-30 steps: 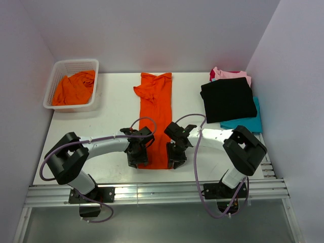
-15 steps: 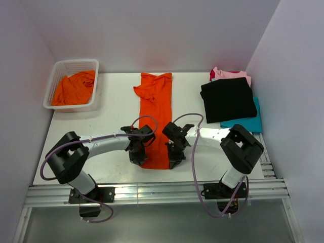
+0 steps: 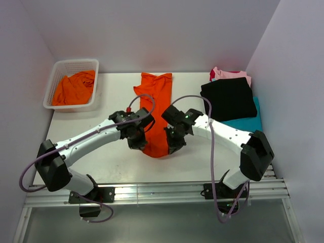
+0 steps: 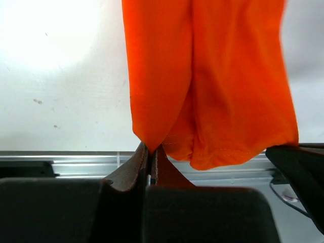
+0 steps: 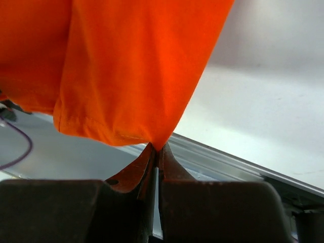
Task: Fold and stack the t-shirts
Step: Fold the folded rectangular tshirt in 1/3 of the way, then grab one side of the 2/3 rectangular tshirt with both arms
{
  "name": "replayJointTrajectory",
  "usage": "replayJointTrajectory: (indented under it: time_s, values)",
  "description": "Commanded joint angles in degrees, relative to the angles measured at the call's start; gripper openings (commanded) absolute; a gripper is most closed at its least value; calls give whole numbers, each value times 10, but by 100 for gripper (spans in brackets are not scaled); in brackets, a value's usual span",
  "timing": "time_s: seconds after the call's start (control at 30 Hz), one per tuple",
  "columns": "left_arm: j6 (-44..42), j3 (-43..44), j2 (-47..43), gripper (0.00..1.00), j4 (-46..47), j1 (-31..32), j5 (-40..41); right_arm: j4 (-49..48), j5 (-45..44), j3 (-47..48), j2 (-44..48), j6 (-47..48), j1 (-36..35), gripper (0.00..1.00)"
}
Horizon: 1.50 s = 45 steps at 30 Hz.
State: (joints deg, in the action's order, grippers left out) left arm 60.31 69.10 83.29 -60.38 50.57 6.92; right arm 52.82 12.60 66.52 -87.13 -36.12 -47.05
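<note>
Orange t-shirt (image 3: 156,104) first: where is it?
— You have it lying lengthwise down the middle of the bench (image 3: 111,109), collar at the far end, near hem held up off the surface.
— And the fingers?
— Your left fingers (image 4: 132,169) are pinched tight on the hem's left corner. Your right fingers (image 5: 132,174) are pinched just as tight on its right corner. The hem sags between them.
— What else is on the bench?
— More orange t-shirts (image 3: 75,87) sit crumpled in the white basket (image 3: 71,107) at your far left. At your far right, a folded black t-shirt (image 3: 228,100) lies on top of a pink t-shirt (image 3: 230,75) and a teal t-shirt (image 3: 250,123).
</note>
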Motion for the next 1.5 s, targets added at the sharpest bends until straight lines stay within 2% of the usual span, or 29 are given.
replayJointTrajectory:
  time_s: [0.0,0.1,0.4,0.5,0.67,0.73,0.77,0.8,0.83,0.93,1.0,1.1,1.13,1.23,1.27,1.3,1.33,1.4,1.47]
  values:
    - [-32,69,16,0,-57,-17,35,62,-31,59,-1,23,27,0]
    - [-76,134,42,0,-57,-51,35,83,-42,118,-36,39,50,0]
    - [-175,229,122,0,-29,-189,-4,125,-47,274,-152,80,127,0]
    - [-208,276,171,0,-9,-225,-22,140,-57,331,-200,91,146,0]
    - [-258,397,323,1,10,-277,-48,162,-69,454,-314,101,172,1]
    - [-278,477,400,23,28,-292,-64,176,-96,523,-376,94,185,21]
    - [-279,504,424,40,28,-297,-64,193,-106,549,-398,90,190,38]
    - [-268,525,441,67,37,-304,-64,199,-116,578,-417,89,194,96]
    - [-265,531,461,98,34,-321,-77,199,-117,620,-442,95,197,100]
    - [-263,535,453,99,36,-347,-72,200,-109,657,-453,86,214,100]
    - [-265,502,427,99,59,-351,-72,187,-107,640,-436,83,224,100]
    - [-258,453,370,100,84,-354,-48,143,-98,548,-365,81,225,100]
    - [-255,438,346,99,83,-354,-45,133,-94,489,-325,76,225,100]
    - [-242,347,290,100,90,-354,-47,90,-70,374,-249,62,222,100]
    - [-240,313,272,99,117,-353,-55,63,-48,344,-230,58,220,100]
    - [-235,236,238,98,137,-353,-64,48,-39,290,-213,50,211,100]
    - [-232,198,223,98,154,-352,-77,33,-30,263,-185,46,206,100]
    - [-227,104,201,96,198,-352,-102,-10,-3,215,-166,38,195,100]
    - [-223,54,179,95,227,-350,-137,-52,17,158,-156,18,182,100]
